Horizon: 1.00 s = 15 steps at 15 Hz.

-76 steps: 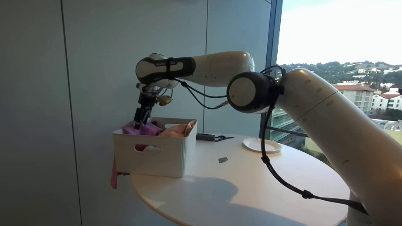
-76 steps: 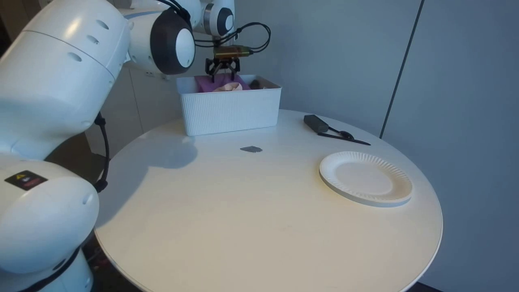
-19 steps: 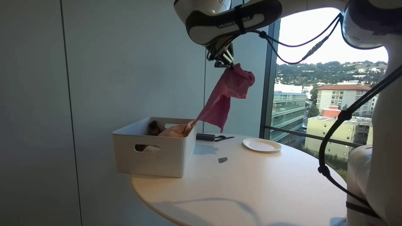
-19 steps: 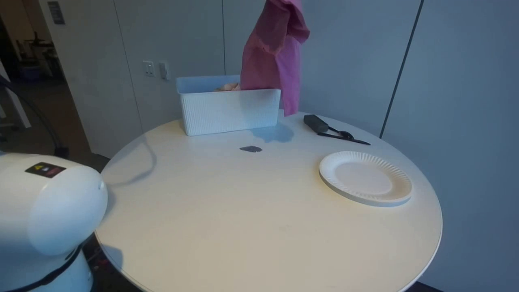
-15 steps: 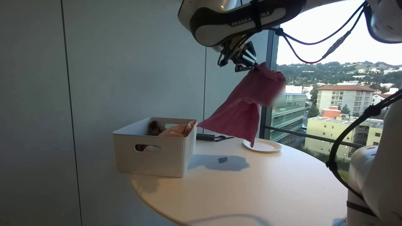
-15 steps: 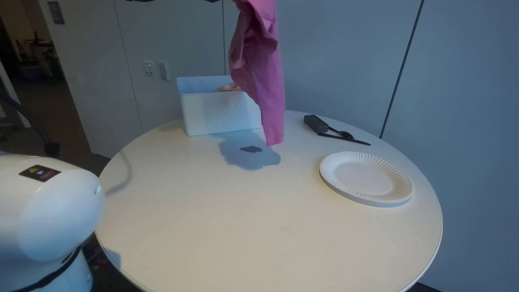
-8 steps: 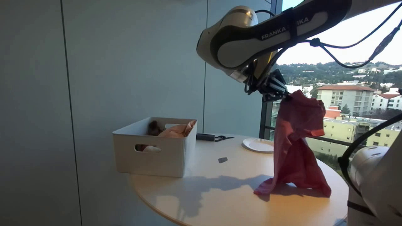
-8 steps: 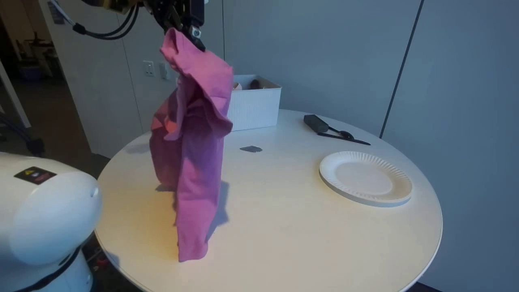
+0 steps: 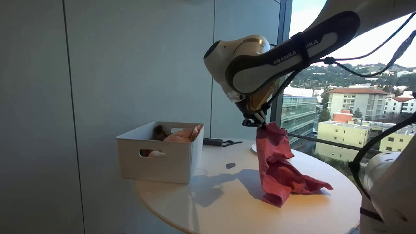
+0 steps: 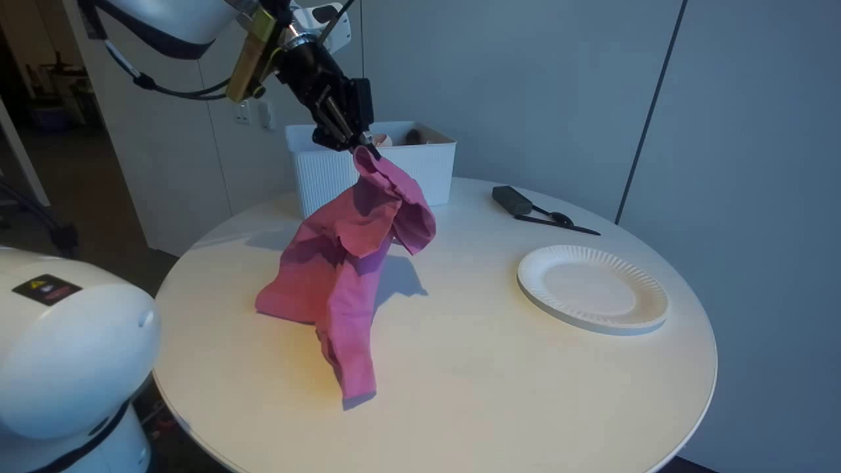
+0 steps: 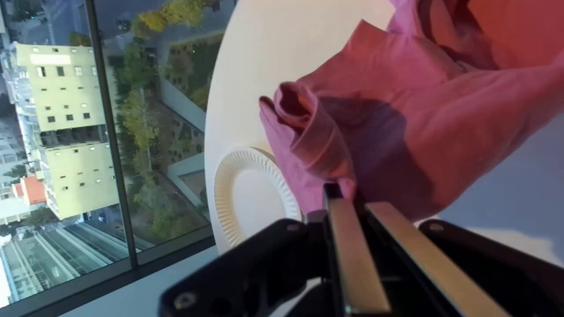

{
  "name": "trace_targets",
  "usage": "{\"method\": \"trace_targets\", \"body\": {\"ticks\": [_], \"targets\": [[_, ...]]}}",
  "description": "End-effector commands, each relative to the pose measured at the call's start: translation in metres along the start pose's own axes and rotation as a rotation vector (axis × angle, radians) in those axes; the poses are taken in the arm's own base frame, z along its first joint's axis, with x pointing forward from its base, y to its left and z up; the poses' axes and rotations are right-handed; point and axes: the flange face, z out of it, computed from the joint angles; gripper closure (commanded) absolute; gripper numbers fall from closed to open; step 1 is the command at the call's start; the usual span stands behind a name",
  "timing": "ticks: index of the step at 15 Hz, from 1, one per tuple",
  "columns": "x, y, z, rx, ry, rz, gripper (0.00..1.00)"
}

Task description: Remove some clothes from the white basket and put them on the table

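Holding a pink cloth (image 9: 280, 170) clamped in the gripper (image 9: 263, 125), with lower ends down at the table (image 9: 240, 208)

In an exterior view, reaches with the robot arm (image 9: 292, 58) from 2 o'clock and grips the pink cloth at its top. Hangs from there towards 5 o'clock, outside the white basket (image 9: 159, 169), down to the table top; cannot tell if touching with every end. Has the basket at 9 o'clock of the cloth, well apart, standing upright, with one corner past the table edge. Contains there a peach-coloured cloth (image 9: 182, 136) and, at 9 o'clock of it, a dark brown thing (image 9: 159, 132), too much hidden to name.

In an exterior view, has the pink cloth partly in front of the basket, hanging from the gripper with one end towards 6 o'clock and another towards 7 o'clock. Shows at 3 o'clock of the cloth a white paper plate (image 10: 594, 289). Shows near the plate, at 11 o'clock, black utensils (image 10: 561, 218), and just beside these, at 10 o'clock, a dark box (image 10: 511, 200).

In the wrist view, pinches a fold of the pink cloth between the fingertips (image 11: 332, 191), with the fabric spread mostly between 12 and 2 o'clock of them. Has the plate at 9 o'clock of the fingertips.
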Motion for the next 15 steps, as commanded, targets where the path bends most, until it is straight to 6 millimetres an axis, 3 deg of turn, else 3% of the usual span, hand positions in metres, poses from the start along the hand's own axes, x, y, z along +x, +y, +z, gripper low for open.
{"method": "trace_targets", "body": {"ticks": [1, 5, 9, 12, 15], "targets": [[0.018, -0.011, 0.005, 0.170, 0.094, 0.064, 0.98], [0.018, -0.024, 0.021, 0.391, 0.145, 0.095, 0.99], [0.000, -0.033, 0.033, 0.586, 0.062, 0.065, 0.99], [-0.019, -0.040, 0.057, 0.474, -0.160, 0.065, 0.99], [-0.029, -0.049, 0.076, 0.478, -0.308, -0.001, 0.99]]}}
